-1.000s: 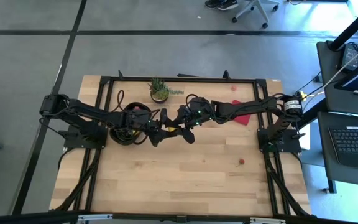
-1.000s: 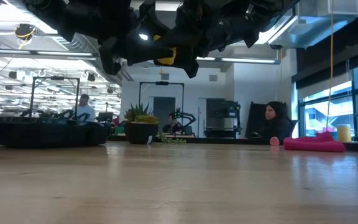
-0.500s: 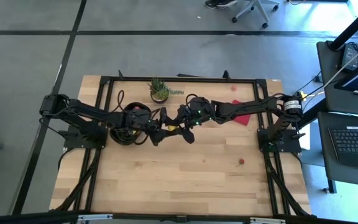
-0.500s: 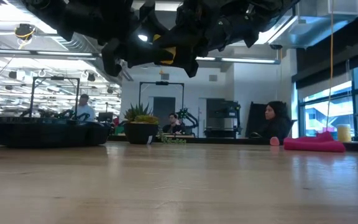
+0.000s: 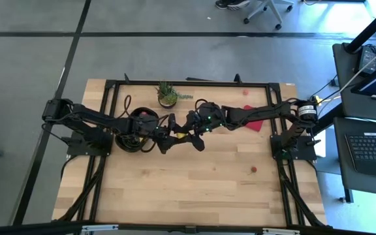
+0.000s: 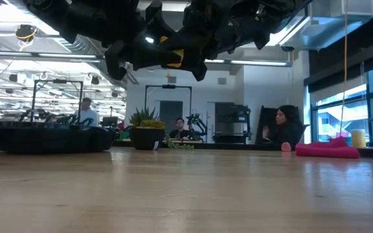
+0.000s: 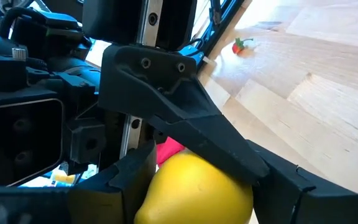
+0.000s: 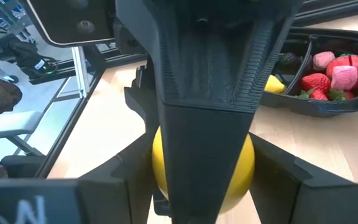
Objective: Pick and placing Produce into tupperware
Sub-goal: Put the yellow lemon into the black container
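Two end effectors meet at lemon [image 5: 181, 135]; plant [image 5: 167, 94], tupperware [image 5: 130, 139] beside.

floor [image 5: 31, 65]: grey, dark seams | office chair [image 5: 264, 9] | windows [image 6: 342, 110], ceiling lights, seemingly workbenches behind

Large lettering at bottom left of the right wrist view.

From above, the yellow lemon [image 5: 181, 135] is mostly hidden where both arms meet at frame centre. The black container [image 5: 128, 141] at centre left lies largely under the left arm. In the right wrist view, a dark finger [image 8: 204, 112] covers the lemon's middle.
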Robot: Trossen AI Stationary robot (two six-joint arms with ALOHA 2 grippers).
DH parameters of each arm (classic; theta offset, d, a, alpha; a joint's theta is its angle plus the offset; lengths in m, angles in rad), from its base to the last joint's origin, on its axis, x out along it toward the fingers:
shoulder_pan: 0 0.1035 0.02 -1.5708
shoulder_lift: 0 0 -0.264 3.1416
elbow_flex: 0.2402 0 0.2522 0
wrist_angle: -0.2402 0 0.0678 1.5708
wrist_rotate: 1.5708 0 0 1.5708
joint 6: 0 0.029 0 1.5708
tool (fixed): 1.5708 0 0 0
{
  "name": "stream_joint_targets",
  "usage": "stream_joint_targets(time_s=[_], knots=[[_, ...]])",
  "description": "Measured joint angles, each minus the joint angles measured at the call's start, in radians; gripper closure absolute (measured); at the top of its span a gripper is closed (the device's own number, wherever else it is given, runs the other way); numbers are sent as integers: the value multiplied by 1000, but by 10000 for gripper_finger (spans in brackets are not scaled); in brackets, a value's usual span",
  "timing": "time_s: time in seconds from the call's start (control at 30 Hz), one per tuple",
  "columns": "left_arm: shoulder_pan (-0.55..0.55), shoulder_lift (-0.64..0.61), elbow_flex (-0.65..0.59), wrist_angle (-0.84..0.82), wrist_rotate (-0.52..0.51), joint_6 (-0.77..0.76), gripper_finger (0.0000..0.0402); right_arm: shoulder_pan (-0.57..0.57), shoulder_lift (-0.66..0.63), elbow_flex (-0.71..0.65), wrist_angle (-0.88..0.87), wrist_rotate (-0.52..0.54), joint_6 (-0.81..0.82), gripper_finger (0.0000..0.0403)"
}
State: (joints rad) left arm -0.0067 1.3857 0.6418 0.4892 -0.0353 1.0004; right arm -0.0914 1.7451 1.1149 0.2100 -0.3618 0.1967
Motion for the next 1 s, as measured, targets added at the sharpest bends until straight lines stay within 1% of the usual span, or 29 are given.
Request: stream_joint_targets(time_s=[0.07, 0.1, 0.13, 0.23, 0.3, 0.37, 0.43, 0.53, 0.63, 0.73, 0.77, 0.83, 0.9, 1.0], knots=[[0, -1, 0, 0, -3, 0, 193, 0, 0, 0, 3, -1, 0, 197], [0, -1, 0, 0, -8, 0, 195, 0, 0, 0, 3, -1, 2, 190], [0, -1, 0, 0, -9, 1, 195, 0, 0, 0, 4, -1, 7, 177], [0, -1, 0, 0, -35, 4, 195, 0, 0, 1, -4, -2, 39, 119], [0, -1, 0, 0, -58, 2, 195, 0, 0, 1, -46, -7, 60, 86], [0, -6, 0, -6, -93, -1, 195, 0, -3, 1, -102, -33, 57, 64], [-2, -6, 1, -10, -126, -3, 195, 0, -5, 1, -142, -55, 58, 51], [-15, -6, 1, -43, -187, -21, 195, 1, -6, 1, -230, -61, 39, 46], [-37, -7, 1, -108, -279, -105, 195, -2, -6, 1, -334, -19, 30, 44], [-64, -30, 1, -245, -428, -217, 195, -3, -6, 1, -377, 23, 28, 43], [-71, -43, 12, -315, -478, -276, 195, -3, -6, 1, -379, 24, 28, 43], [-85, -79, 43, -494, -534, -429, 195, -3, -6, 1, -380, 25, 24, 43], [-88, -113, 99, -712, -541, -639, 195, -3, -6, 1, -380, 25, 6, 43], [-74, -152, 178, -1068, -487, -987, 195, -3, -6, 1, -378, 26, 2, 42]])
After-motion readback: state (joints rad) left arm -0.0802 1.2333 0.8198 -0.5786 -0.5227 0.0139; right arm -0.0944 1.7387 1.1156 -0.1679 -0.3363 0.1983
